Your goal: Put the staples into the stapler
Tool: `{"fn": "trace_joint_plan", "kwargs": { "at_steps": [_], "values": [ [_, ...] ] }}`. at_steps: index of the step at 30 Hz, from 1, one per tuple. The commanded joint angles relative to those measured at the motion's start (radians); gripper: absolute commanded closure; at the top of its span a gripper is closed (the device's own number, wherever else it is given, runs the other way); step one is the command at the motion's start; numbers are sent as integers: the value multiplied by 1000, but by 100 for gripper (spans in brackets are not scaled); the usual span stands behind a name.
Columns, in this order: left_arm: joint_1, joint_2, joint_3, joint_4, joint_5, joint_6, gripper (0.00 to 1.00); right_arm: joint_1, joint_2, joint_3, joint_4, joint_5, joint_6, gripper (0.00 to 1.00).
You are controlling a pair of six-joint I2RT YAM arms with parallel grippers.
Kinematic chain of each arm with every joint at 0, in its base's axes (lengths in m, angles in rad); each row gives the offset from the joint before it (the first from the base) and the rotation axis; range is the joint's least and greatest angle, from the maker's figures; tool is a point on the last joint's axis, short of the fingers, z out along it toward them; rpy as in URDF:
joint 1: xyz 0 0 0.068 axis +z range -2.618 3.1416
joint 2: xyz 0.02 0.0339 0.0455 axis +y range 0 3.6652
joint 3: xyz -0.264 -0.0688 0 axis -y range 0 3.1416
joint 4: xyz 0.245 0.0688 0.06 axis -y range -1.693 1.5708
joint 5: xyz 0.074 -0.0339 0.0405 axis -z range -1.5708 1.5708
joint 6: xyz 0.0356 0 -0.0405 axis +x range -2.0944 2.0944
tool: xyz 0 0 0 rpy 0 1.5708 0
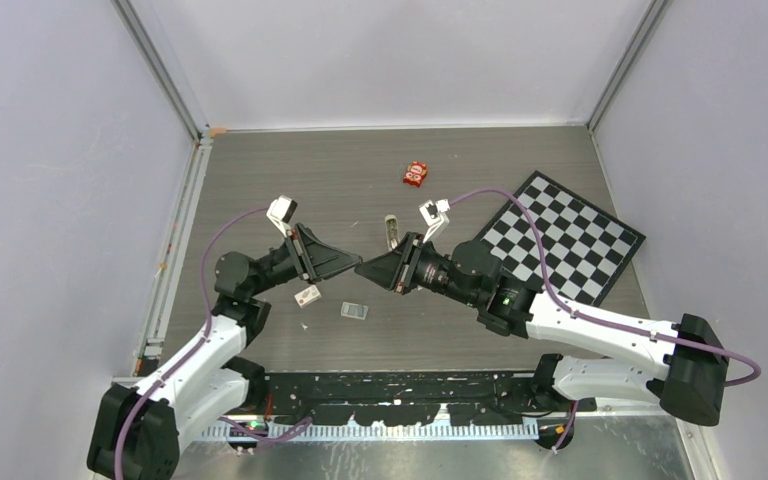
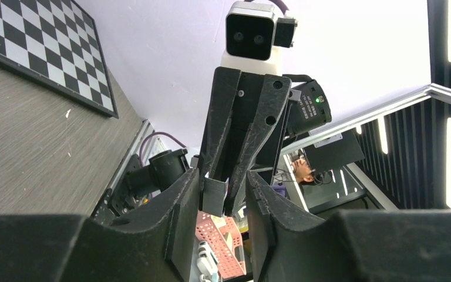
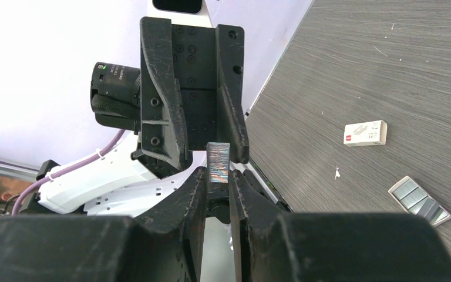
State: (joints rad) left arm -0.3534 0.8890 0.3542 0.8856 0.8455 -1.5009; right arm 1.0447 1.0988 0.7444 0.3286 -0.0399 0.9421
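Right jaws: right gripper [image 3: 217, 179] is clenching the staples [image 3: 218, 160], block poking out past its tips.
Left jaws: left gripper [image 2: 222, 182] is hanging released, fingers parted and straddling that block from the far side.
Stapler: the stapler [image 1: 391, 232] is lying on the table [image 1: 290, 180], just beyond where I'm seeing both tips meeting.

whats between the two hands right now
The staples, pinched by the right hand, their end sitting between the fingers of the left hand. Both wrist views show it.
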Motion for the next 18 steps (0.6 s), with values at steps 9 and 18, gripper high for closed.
{"fn": "trace_joint_plan", "kwargs": {
  "at_steps": [9,18],
  "values": [
    [-4,-36,-14,49,-36,-19,76,-1,-8,5,79,-5,16,74],
    [-4,-56,-14,-39,-52,46,81,-3,-19,-18,64,14,28,70]
  ]
}}
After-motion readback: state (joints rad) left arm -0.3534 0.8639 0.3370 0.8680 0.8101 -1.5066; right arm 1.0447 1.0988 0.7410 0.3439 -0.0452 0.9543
